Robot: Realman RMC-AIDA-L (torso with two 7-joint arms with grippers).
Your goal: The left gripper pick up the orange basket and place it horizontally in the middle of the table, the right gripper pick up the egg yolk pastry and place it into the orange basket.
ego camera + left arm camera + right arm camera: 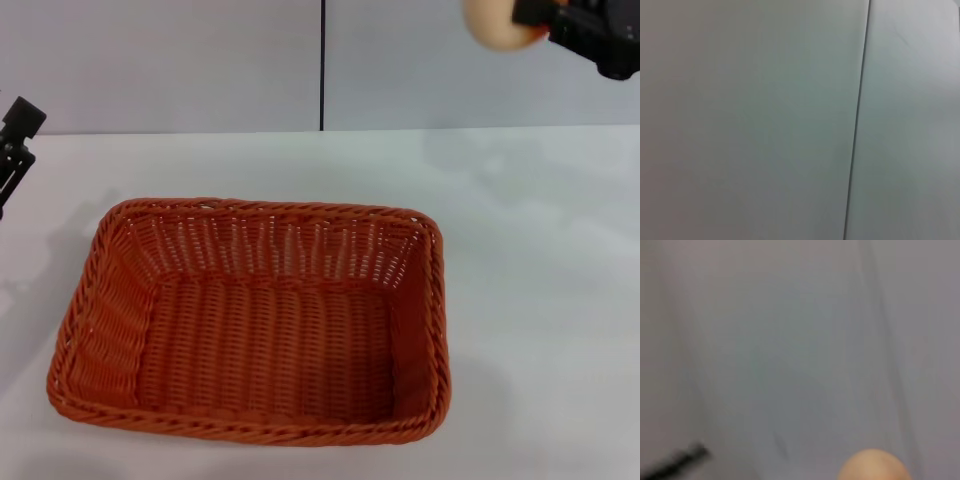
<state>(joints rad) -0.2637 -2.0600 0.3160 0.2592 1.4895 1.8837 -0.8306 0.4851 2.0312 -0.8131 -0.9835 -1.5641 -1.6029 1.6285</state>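
Note:
The orange basket (255, 325) lies flat on the white table (540, 300), long side across, in the middle-left of the head view, and it is empty. High at the upper right, my right gripper (535, 20) is shut on the egg yolk pastry (495, 25), a cream-coloured ball held well above the table and to the right of the basket. The pastry's rounded top (874, 466) also shows in the right wrist view. My left gripper (15, 150) sits at the far left edge, away from the basket; only part of it shows.
A grey wall (200, 60) with a dark vertical seam (322, 65) stands behind the table. The left wrist view shows only that wall (740, 120) and its seam (857, 120). Bare tabletop stretches right of the basket.

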